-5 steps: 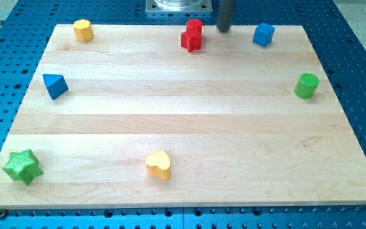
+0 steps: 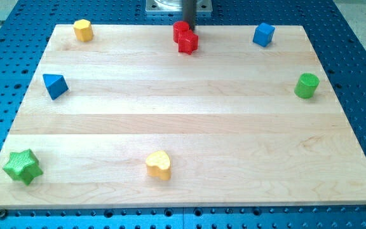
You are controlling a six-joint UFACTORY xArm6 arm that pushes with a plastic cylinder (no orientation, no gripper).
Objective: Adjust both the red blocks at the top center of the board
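Note:
Two red blocks touch each other at the top centre of the wooden board [image 2: 183, 121]. The red cylinder [image 2: 180, 30] is at the back left and the other red block [image 2: 188, 43] sits just in front of it, to its right. My tip [image 2: 189, 27] is at the board's top edge, right against the red cylinder's right side and just behind the front red block.
A yellow hexagon block [image 2: 82, 30] is at the top left, a blue cube [image 2: 264, 34] at the top right. A green cylinder [image 2: 307, 85] is at the right edge, a blue triangle [image 2: 54, 85] at the left, a green star [image 2: 22, 166] bottom left, a yellow heart [image 2: 159, 165] bottom centre.
My tip has moved left along the top edge to the red blocks. The red cylinder has shifted left and the pair sits slightly further left than before.

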